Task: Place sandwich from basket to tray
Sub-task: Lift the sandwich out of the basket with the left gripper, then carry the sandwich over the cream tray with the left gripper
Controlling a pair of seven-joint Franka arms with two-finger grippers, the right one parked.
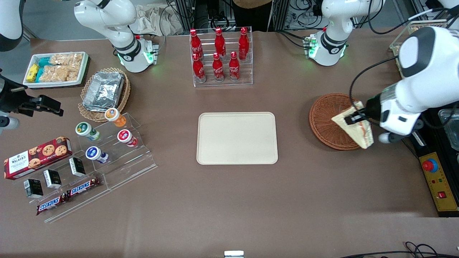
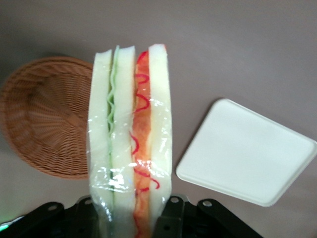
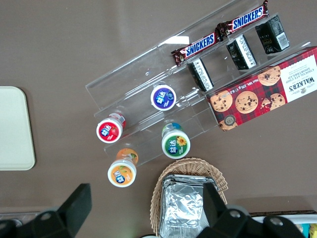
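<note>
My gripper (image 1: 355, 117) is shut on the sandwich (image 1: 355, 127), a plastic-wrapped wedge of white bread with green and red-orange filling, and holds it lifted over the working-arm edge of the reddish-brown woven basket (image 1: 327, 122). In the left wrist view the sandwich (image 2: 130, 139) stands upright between the black fingers (image 2: 171, 213), with the empty basket (image 2: 47, 116) beside it and the cream tray (image 2: 247, 151) apart from it. The cream-beige tray (image 1: 237, 138) lies flat and empty at the table's middle, toward the parked arm's end from the basket.
A clear rack of red cola bottles (image 1: 219, 53) stands farther from the front camera than the tray. A control box with a red button (image 1: 438, 179) sits at the table edge by the working arm. Snack displays (image 1: 89, 157) and a foil-container basket (image 1: 104, 91) lie toward the parked arm's end.
</note>
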